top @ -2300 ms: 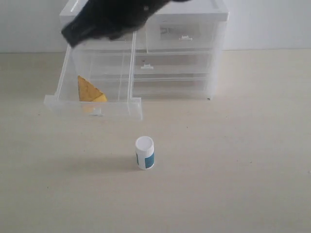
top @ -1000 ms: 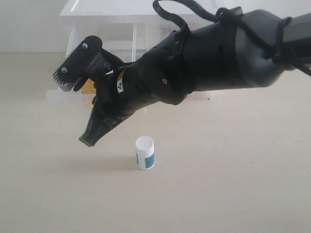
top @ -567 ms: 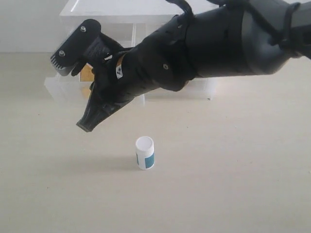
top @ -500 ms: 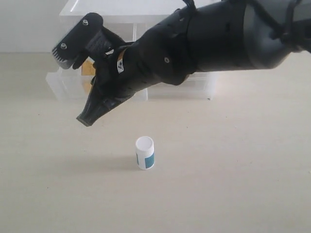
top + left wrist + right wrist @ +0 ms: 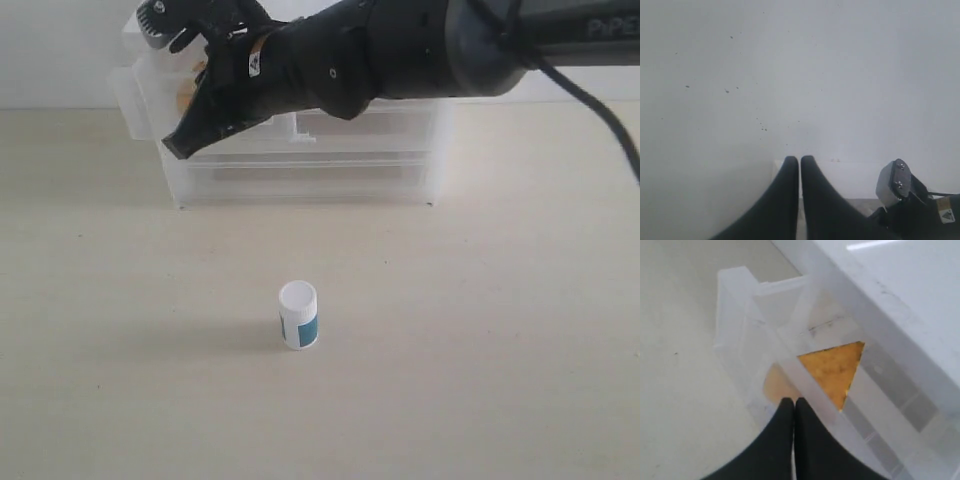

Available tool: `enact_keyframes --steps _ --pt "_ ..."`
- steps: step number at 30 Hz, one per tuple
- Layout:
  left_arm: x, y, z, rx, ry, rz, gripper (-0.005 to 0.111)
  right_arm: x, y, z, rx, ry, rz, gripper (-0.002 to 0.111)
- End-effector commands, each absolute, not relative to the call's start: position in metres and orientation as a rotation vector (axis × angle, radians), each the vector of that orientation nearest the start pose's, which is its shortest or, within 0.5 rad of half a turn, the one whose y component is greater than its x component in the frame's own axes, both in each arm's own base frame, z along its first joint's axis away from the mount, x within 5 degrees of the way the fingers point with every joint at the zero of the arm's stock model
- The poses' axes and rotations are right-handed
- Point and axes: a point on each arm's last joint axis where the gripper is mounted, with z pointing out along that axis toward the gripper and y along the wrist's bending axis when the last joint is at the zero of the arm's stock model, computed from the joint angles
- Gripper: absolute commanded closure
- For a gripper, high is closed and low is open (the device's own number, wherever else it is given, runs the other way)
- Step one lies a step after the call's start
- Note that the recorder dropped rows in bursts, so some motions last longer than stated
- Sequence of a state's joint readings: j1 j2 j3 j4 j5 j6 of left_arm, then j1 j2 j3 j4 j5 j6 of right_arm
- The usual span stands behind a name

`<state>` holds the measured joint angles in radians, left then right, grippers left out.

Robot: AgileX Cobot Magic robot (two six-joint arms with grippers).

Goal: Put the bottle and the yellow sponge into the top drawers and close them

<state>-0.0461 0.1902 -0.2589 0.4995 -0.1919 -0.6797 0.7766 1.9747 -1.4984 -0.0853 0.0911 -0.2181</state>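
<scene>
Our clenched right gripper (image 5: 793,402) seems to push the yellow foam sponge's (image 5: 832,367) clear plastic drawer (image 5: 732,330) shut; we judge the white pill bottle (image 5: 298,315) comes next.

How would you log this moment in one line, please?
right gripper: shut, at top drawer front | yellow sponge: inside, drawer partly out | bottle: upright on table | left gripper: shut
</scene>
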Motion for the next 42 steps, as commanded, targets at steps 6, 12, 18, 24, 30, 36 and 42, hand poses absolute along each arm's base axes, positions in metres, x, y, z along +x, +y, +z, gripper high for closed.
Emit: enact_keyframes --steps 6,12,18,24,30,36,42 --pt "0.06 -0.011 0.302 -0.013 1.256 -0.255 0.103 0.396 0.299 0.26 -0.638 1.921 0.423 0.108" --pt "0.06 -0.01 0.302 -0.012 1.26 -0.25 0.103 0.323 0.239 0.319 -0.723 1.851 0.352 0.109" --pt "0.06 -0.01 0.302 -0.017 1.26 -0.257 0.103 0.292 0.105 0.276 0.082 1.659 0.591 0.109" --pt "0.06 -0.01 0.302 -0.017 1.26 -0.257 0.103 0.316 0.106 0.231 0.205 1.588 1.275 0.109" --pt "0.06 -0.01 0.302 -0.017 1.26 -0.257 0.103 0.321 0.116 0.197 0.128 1.701 1.486 0.104" --pt "0.06 -0.01 0.302 -0.017 1.26 -0.257 0.103 0.323 0.13 0.181 0.299 1.857 1.354 0.07" --pt "0.06 -0.01 0.302 -0.017 1.26 -0.257 0.103 0.34 0.135 0.193 0.353 1.829 1.29 0.067"
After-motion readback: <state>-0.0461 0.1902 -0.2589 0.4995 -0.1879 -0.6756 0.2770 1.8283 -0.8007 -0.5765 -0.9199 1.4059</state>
